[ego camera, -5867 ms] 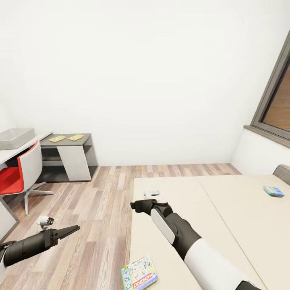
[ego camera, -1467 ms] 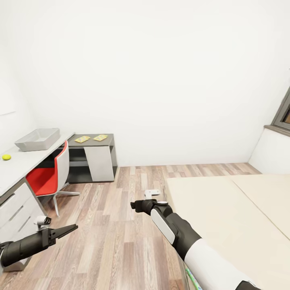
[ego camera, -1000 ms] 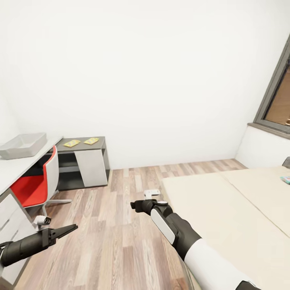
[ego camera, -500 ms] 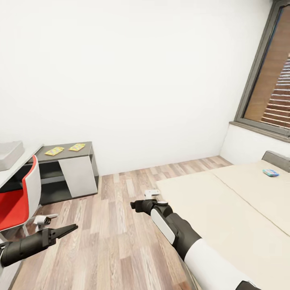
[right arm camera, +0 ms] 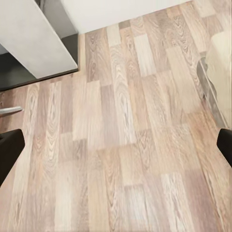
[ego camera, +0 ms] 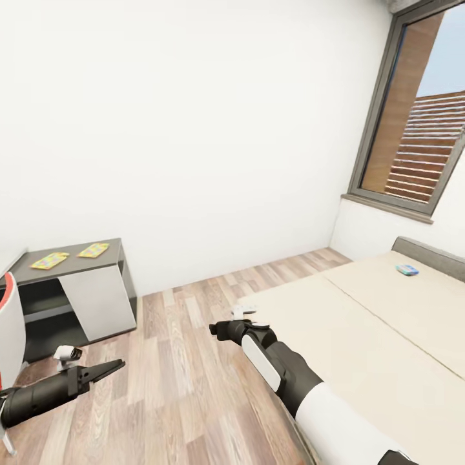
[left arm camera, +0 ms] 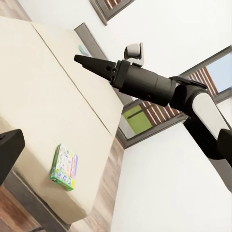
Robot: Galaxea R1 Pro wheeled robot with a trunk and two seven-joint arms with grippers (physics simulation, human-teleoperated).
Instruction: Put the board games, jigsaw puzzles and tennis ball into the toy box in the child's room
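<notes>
The small blue board-game box [ego camera: 407, 269] lies flat far up the beige two-part bed [ego camera: 361, 342] near the grey headboard, at about two o'clock from the black right gripper [ego camera: 218, 330], well apart, its long axis roughly along the headboard. Right fingers spread wide over wooden floor; left gripper [ego camera: 110, 369] is spread wide too, holding nothing

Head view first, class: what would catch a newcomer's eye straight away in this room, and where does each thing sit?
The wide beige bed fills the right side, with a small blue board game lying near its grey headboard. On the left, two bright jigsaw puzzles lie on a low dark grey cabinet. Both black arms reach over the wood floor, the right pincer in the middle and the left pincer lower left.
</notes>
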